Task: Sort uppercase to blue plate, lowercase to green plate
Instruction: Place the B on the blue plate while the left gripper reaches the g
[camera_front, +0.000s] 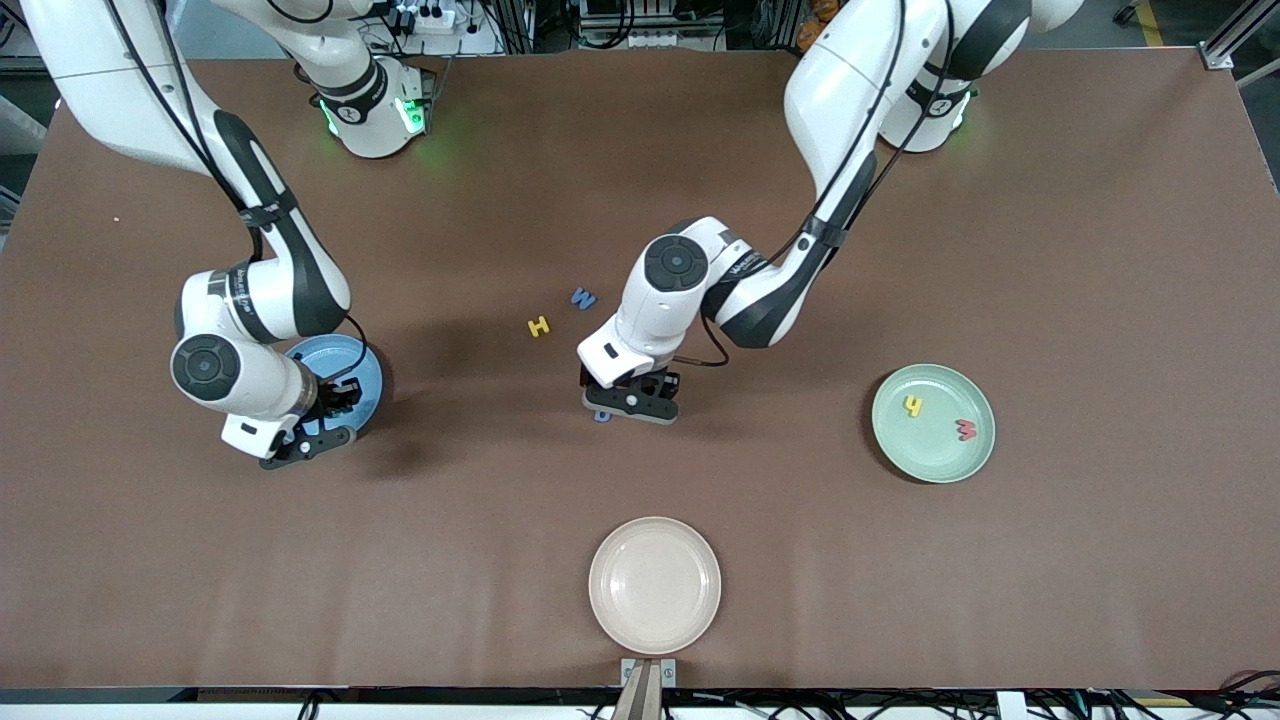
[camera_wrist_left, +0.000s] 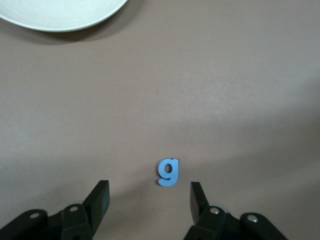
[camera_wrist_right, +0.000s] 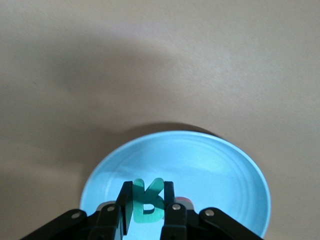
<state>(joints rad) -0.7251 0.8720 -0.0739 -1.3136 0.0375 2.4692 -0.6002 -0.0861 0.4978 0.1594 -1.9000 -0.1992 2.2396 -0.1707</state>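
Note:
My right gripper (camera_wrist_right: 149, 202) is shut on the teal-green R (camera_wrist_right: 150, 200) and holds it upright just above the blue plate (camera_wrist_right: 215, 165), toward the right arm's end of the table (camera_front: 318, 425). A bit of red (camera_wrist_right: 183, 200) shows on the plate beside one finger. My left gripper (camera_wrist_left: 149, 200) stands open and low over the table middle (camera_front: 628, 405); a small blue lowercase letter (camera_wrist_left: 168, 172) lies flat just ahead of its fingertips. The yellow H (camera_front: 539, 326) and blue M (camera_front: 583, 298) lie farther from the camera. The green plate (camera_front: 940, 460) holds the yellow h (camera_front: 912, 405) and red w (camera_front: 966, 430).
A cream plate (camera_front: 655, 585) sits near the table's front edge, nearer the camera than my left gripper; its rim (camera_wrist_left: 60, 17) shows in the left wrist view. The brown tabletop (camera_front: 1100, 250) stretches bare toward the left arm's end.

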